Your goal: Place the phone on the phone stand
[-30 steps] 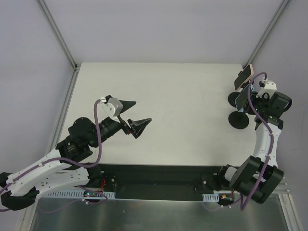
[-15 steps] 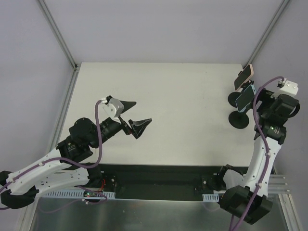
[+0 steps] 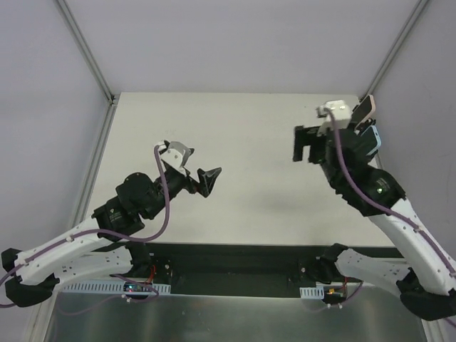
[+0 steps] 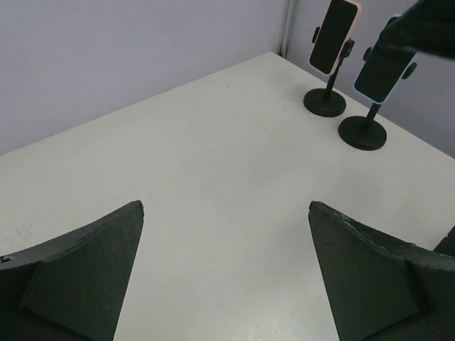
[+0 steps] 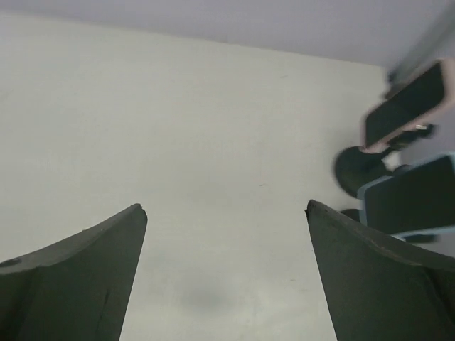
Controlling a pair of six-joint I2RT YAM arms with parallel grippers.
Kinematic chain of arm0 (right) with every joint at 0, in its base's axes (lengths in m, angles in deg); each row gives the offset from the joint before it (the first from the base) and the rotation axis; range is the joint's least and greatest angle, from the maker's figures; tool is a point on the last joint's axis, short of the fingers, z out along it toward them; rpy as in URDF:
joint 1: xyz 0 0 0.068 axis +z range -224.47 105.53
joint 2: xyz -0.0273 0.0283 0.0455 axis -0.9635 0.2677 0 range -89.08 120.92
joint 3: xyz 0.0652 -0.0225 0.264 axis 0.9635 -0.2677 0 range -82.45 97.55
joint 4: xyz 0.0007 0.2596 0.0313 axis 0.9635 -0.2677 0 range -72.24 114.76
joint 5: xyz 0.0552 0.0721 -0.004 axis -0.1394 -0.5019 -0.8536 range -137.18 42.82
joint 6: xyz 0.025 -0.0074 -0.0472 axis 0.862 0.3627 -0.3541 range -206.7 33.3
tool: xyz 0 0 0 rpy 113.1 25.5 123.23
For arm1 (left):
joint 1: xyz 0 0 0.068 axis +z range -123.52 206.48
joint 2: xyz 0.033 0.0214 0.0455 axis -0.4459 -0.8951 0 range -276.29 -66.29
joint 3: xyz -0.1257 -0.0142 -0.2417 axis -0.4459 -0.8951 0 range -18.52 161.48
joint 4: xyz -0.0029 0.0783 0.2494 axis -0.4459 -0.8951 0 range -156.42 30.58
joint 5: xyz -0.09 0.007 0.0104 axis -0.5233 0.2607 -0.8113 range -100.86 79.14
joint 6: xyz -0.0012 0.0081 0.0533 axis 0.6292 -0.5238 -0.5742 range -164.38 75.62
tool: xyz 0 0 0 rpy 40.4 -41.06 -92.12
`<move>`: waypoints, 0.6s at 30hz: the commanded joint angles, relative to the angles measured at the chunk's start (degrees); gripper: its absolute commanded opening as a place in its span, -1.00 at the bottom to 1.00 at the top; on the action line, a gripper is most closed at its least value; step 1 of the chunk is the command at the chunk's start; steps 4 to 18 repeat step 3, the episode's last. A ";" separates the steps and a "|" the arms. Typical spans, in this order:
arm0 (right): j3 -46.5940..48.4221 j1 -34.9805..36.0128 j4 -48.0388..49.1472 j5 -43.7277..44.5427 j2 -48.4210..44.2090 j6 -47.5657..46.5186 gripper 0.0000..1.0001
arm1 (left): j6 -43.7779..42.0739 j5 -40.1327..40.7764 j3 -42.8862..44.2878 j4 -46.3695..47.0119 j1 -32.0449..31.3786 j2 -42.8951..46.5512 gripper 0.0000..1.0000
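Blue phone [image 4: 384, 60] on near stand [image 4: 362, 133], pink phone [image 4: 334, 35] on far stand [image 4: 325, 101], tabletop [image 4: 234, 142] corner; left fingers [image 4: 78, 277] and right fingers [image 5: 370, 277] spread, empty.

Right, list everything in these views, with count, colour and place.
phone in a pink case: one, dark screen, clamped on the farther stand, table's far right corner
phone in a light blue case: one, dark screen, clamped on the nearer stand
round-based phone stands: two, black, side by side
flat table: one, white, under everything
metal frame posts: two, grey, far corners
robot arms: two, white and black, near edge
left tool: black, open, empty
right tool: black, open, empty
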State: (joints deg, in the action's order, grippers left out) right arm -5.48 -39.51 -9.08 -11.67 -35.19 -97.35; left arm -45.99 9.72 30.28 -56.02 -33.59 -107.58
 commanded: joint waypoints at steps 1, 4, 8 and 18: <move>-4.88 14.33 3.41 -4.47 -1.32 4.57 0.93 | 1.43 2.45 -0.46 -0.93 -0.48 5.15 0.96; -4.55 18.10 9.22 -6.75 -6.41 4.42 0.93 | 3.95 -0.61 1.38 -2.16 -0.48 8.15 0.98; -4.55 18.10 9.22 -6.75 -6.41 4.42 0.93 | 3.95 -0.61 1.38 -2.16 -0.48 8.15 0.98; -4.55 18.10 9.22 -6.75 -6.41 4.42 0.93 | 3.95 -0.61 1.38 -2.16 -0.48 8.15 0.98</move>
